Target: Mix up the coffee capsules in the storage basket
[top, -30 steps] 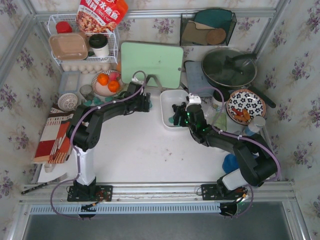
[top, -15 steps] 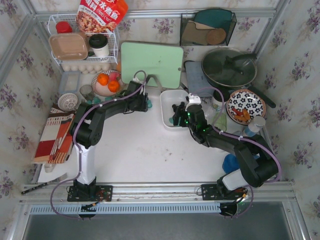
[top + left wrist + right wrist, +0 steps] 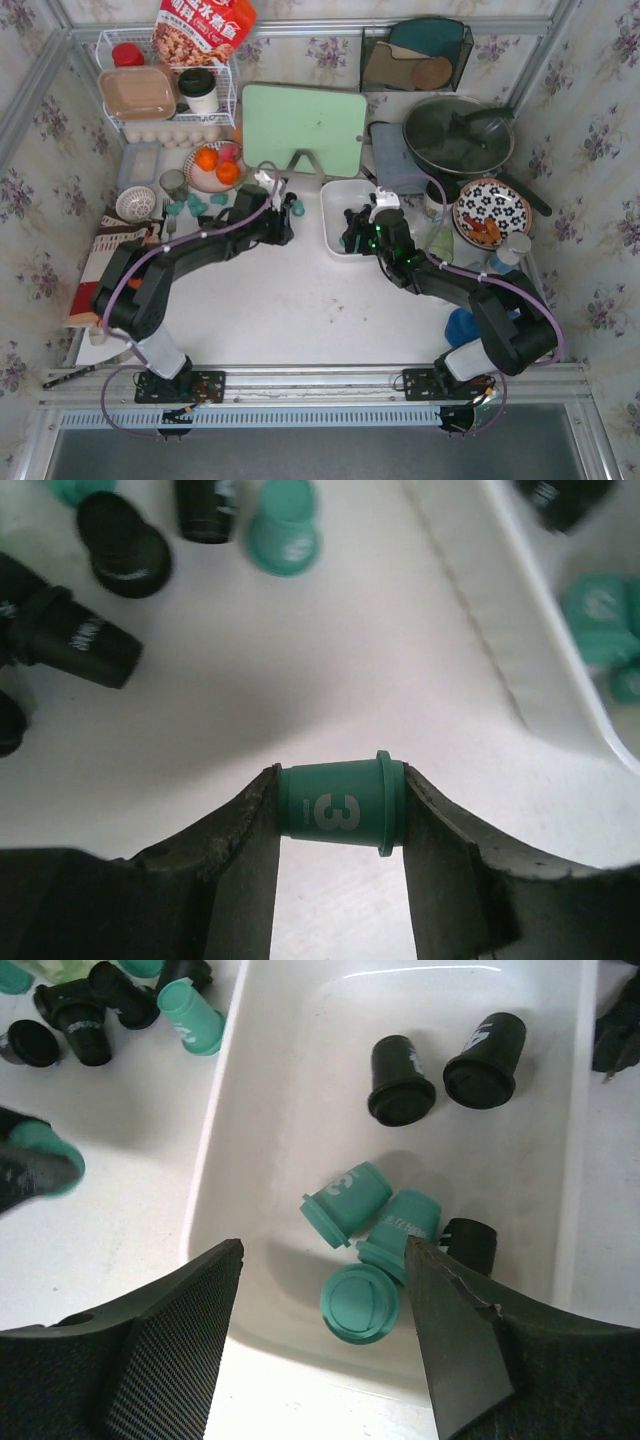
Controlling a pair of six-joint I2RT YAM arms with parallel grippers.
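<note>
Capsule [image 3: 340,805] (teal) between left fingers [image 3: 235,850].

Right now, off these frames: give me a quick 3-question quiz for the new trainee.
1. True or false: the left fingers grip a black capsule.
2. The right fingers are: A) shut on a capsule, B) open above the storage basket, C) out of view.
3. In the right wrist view, how many teal capsules lie in the basket?
Key: 1 false, it is a teal capsule marked 3; 2 B; 3 three.
</note>
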